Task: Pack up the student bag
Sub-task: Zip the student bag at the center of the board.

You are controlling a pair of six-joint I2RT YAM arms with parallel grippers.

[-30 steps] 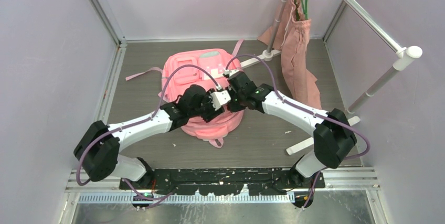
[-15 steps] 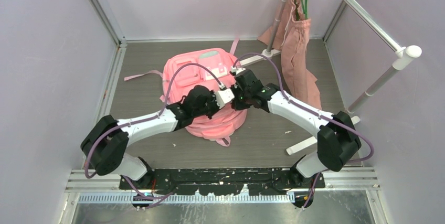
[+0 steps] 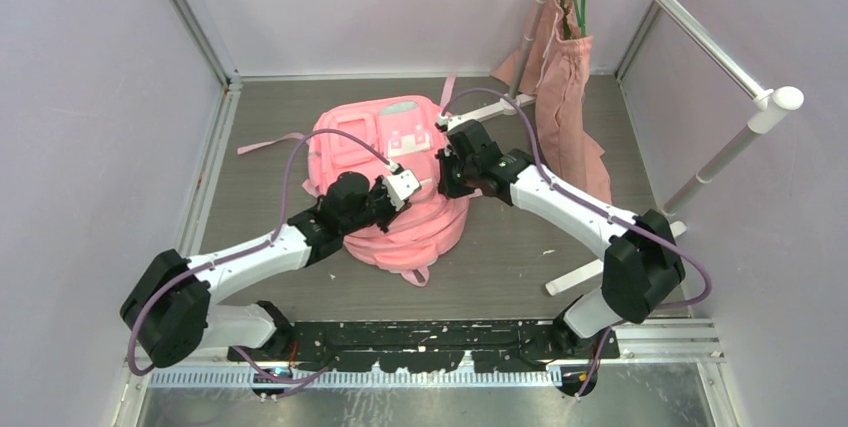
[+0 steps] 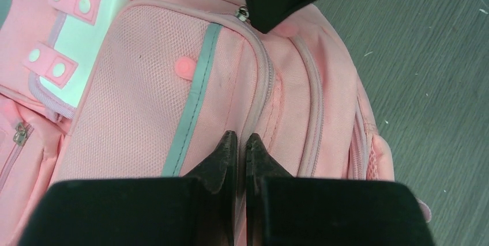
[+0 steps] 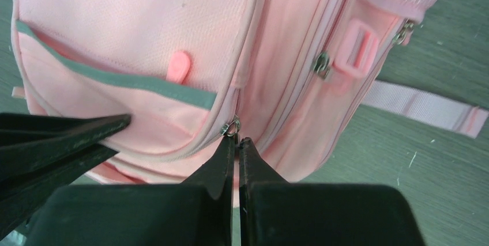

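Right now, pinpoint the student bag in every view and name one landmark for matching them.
Top external: student bag at the centre of the table.
Left wrist: student bag fills left and centre, beyond the left gripper.
Right wrist: student bag fills the upper frame, beyond the right gripper.
Landmark: grey-green pocket stripe, both wrist views.

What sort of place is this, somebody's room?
Probably a robot test booth: plain pale walls box in a grey table, a left arm and right arm are bolted at its near edge, and a pink backpack lies on it.
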